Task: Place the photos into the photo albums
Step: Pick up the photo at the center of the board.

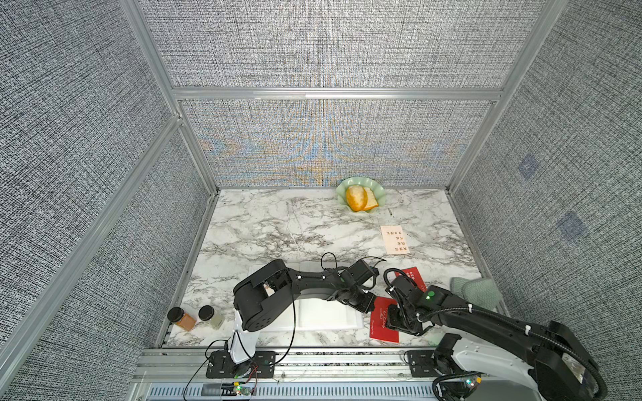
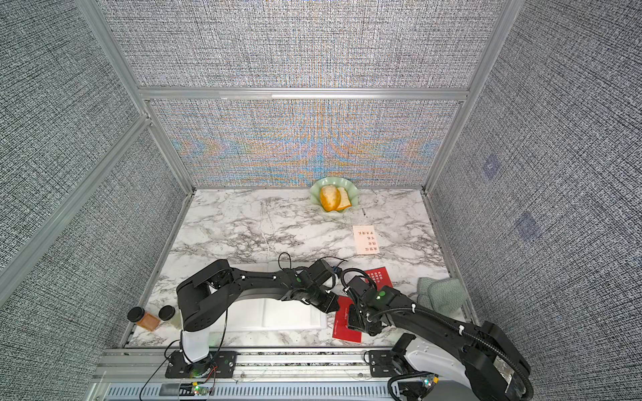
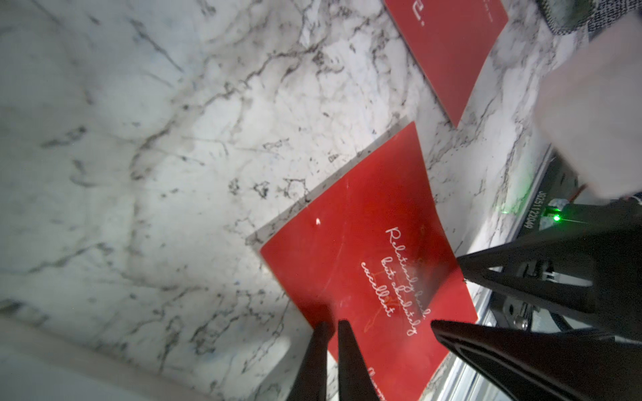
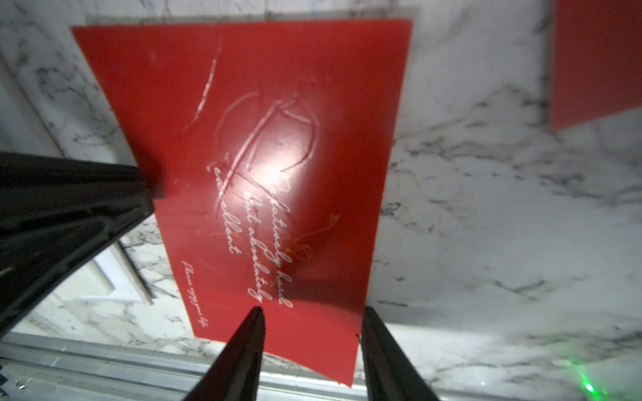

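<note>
Near right on white marble counter (image 1: 278,225), our left hand (image 3: 334,330) narrow at edge of red rectangular card (image 3: 347,250); right hand (image 4: 309,319) half-open over it.

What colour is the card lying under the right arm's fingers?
The card is red with white cursive writing, clearest in the right wrist view.

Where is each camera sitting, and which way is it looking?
Top views: high above the robot's edge of the table, looking down and toward the back wall; left arm and right arm both show.
Left wrist: on the left arm, looking down past the shut left gripper at the red script card; the right gripper shows too.
Right wrist: on the right arm, looking down between its open fingers at the same card.
Shared: both wrist views show that card and both grippers.
</note>
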Tool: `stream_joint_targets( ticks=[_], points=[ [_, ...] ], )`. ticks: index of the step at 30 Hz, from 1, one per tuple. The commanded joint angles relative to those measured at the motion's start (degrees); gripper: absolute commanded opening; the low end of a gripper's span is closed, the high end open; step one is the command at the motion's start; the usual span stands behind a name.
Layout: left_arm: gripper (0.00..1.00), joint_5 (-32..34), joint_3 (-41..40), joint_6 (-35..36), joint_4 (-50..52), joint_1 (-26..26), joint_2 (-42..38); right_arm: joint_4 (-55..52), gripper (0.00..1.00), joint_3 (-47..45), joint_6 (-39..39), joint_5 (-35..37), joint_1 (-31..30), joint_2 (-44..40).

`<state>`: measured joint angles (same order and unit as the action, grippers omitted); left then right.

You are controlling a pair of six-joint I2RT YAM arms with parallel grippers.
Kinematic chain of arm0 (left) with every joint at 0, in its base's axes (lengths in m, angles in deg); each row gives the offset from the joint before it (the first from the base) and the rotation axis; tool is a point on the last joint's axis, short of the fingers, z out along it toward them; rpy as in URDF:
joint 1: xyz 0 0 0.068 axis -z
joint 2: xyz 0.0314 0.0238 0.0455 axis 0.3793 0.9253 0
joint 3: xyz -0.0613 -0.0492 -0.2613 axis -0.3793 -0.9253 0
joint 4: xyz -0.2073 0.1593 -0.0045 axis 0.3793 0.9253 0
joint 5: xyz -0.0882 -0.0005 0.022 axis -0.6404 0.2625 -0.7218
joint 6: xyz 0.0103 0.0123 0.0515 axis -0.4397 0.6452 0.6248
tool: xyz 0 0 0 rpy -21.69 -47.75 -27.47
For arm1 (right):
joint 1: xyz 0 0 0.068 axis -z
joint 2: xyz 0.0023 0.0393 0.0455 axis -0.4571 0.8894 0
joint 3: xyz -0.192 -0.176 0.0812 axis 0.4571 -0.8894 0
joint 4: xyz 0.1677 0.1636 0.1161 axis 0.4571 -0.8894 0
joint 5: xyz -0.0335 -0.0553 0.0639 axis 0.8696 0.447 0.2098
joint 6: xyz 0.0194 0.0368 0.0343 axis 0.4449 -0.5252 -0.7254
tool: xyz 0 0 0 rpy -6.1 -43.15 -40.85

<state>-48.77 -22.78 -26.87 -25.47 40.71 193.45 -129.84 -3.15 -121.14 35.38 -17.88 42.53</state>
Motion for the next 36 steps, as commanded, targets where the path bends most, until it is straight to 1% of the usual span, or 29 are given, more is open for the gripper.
stream_joint_targets(
  ticks=[1,4,6,14,19,25,33,36],
  points=[
    [0.13,2.4,-0.7,-0.2,4.1,0.1,0.5,7.9,0.48,0.5,-2.2,0.7,0.1,-1.0],
    [0.12,2.5,-1.0,-0.4,3.9,0.0,0.2,9.1,0.48,0.0,-2.8,1.2,0.1,-2.5],
    [0.12,2.6,-1.3,-0.6,3.8,0.0,0.0,9.3,0.48,-0.2,-4.9,1.5,0.3,-3.7],
    [0.12,2.8,-2.2,-1.1,3.5,-0.9,-0.9,8.4,0.47,-0.3,-5.9,2.3,0.7,-7.7],
    [0.12,2.0,-2.9,-1.7,2.5,-1.8,-1.5,9.1,0.45,-1.0,-6.9,2.4,0.8,-10.2],
    [0.12,1.3,-3.3,-1.9,1.7,-2.2,-2.0,10.9,0.31,-1.4,-7.2,3.6,0.9,-10.1],
    [0.11,0.5,-3.5,-2.1,0.8,-3.1,-2.9,13.9,0.07,-0.2,-5.5,2.3,1.3,-6.2],
    [0.11,0.2,-3.5,-2.2,0.6,-3.6,-3.0,14.2,0.03,0.4,-4.8,1.7,1.7,-5.1]
  ],
)
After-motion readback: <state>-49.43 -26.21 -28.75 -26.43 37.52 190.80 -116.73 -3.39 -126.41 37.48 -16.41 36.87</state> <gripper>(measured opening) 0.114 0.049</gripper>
